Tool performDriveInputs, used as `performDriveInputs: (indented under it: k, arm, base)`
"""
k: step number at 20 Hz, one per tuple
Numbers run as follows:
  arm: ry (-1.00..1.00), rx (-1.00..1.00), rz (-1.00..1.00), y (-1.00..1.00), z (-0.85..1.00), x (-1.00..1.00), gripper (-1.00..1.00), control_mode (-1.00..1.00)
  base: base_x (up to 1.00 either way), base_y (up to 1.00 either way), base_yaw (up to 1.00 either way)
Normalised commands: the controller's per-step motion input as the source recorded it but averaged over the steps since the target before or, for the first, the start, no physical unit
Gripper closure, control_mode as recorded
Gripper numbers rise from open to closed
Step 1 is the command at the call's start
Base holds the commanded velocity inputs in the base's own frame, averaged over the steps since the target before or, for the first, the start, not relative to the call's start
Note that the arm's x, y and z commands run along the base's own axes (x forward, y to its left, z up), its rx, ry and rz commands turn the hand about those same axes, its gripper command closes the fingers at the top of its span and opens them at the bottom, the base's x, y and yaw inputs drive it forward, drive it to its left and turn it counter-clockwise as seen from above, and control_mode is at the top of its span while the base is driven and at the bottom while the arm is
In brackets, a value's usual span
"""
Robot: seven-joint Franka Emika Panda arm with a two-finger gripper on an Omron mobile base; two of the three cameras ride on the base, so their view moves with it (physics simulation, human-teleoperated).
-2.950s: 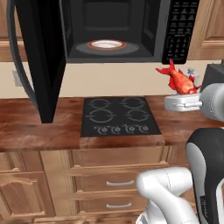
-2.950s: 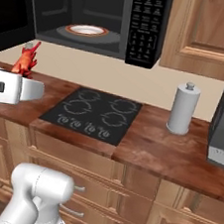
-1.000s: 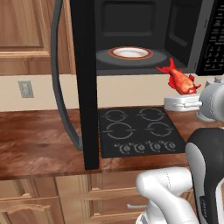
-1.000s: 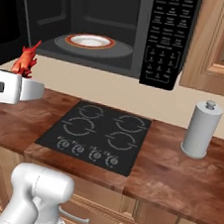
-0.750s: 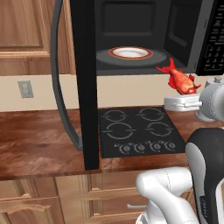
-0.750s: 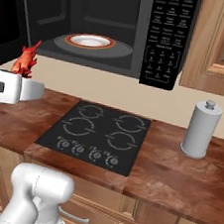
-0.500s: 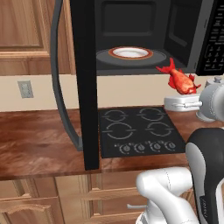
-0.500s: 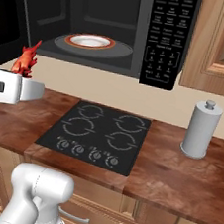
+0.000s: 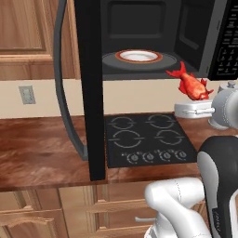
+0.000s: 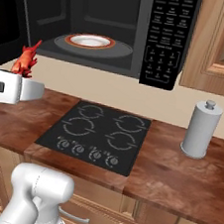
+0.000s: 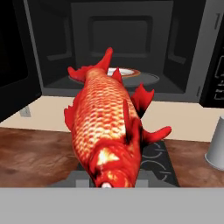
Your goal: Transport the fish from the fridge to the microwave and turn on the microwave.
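Now I am facing the microwave [image 9: 153, 42], its black door [image 9: 90, 88] hanging wide open and the round turntable [image 9: 139, 56] with its white plate lying bare inside. Compared with three seconds ago the oven is filling more of both base views, because my base has driven closer; over the last second nothing is shifting. Below, the table [image 10: 175, 177] is carrying the black cooktop [image 10: 99, 132], with a grey canister [image 10: 201, 128] standing off to its right. My gripper [image 9: 197, 108] is holding the fish [image 9: 193, 85], jaws narrowed on its body, tail pointing toward the cavity. I am judging the carry nearly done: the fish is hanging just outside the opening, not yet on the plate.
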Motion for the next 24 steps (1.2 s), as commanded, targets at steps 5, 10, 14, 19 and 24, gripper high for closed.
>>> performDriveInputs:
  k: [5, 10, 14, 19, 24]
  arm:
    - [0.00, 0.00, 0.00, 0.00, 0.00, 0.02, 1.00, -1.00]
    - [0.00, 0.00, 0.00, 0.00, 0.00, 0.09, 1.00, -1.00]
    - [0.00, 0.00, 0.00, 0.00, 0.00, 0.24, 1.00, -1.00]
    - [0.00, 0.00, 0.00, 0.00, 0.00, 0.46, 1.00, -1.00]
    - [0.00, 0.00, 0.00, 0.00, 0.00, 0.50, 1.00, -1.00]
  base:
    - [0.00, 0.00, 0.00]
    - [0.00, 0.00, 0.00]
    - [0.00, 0.00, 0.00]
    - [0.00, 0.00, 0.00]
    - [0.00, 0.00, 0.00]
